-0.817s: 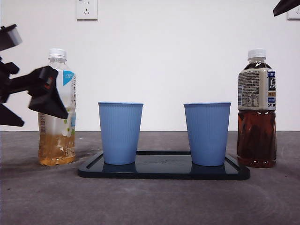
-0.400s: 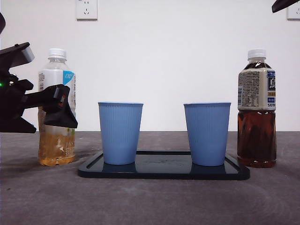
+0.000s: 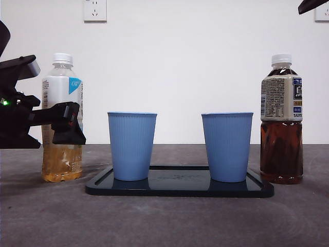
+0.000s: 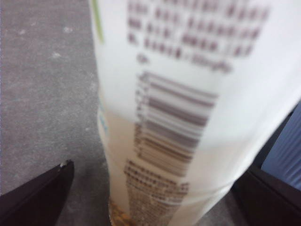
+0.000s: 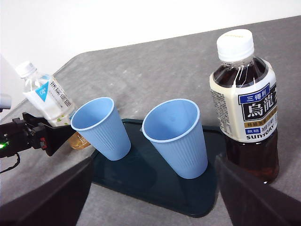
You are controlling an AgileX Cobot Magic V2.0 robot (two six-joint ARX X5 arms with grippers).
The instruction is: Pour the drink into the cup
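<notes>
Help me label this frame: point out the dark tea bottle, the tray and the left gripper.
dark tea bottle (image 3: 281,154): front view, lower body.
tray (image 3: 180,189): front view, front rim.
left gripper (image 3: 66,123): front view, at the jaw tips.

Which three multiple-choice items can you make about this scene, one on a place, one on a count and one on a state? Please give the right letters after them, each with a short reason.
1. Where do the cups stand?
A. on the tray
B. on the bare table
C. one inside the other

2. How many bottles are there?
A. one
B. two
C. three

3. What state is the pale bottle in?
A. lying down, open
B. upright, capped
C. tilted over a cup

Answers:
1 A: both cup bases sit inside the tray's rim in the front view.
2 B: the pale bottle and the dark bottle stand on the table at either end of the tray.
3 B: its white cap is on and it stands straight, with the left gripper at its label; the right gripper waits above the scene.
</notes>
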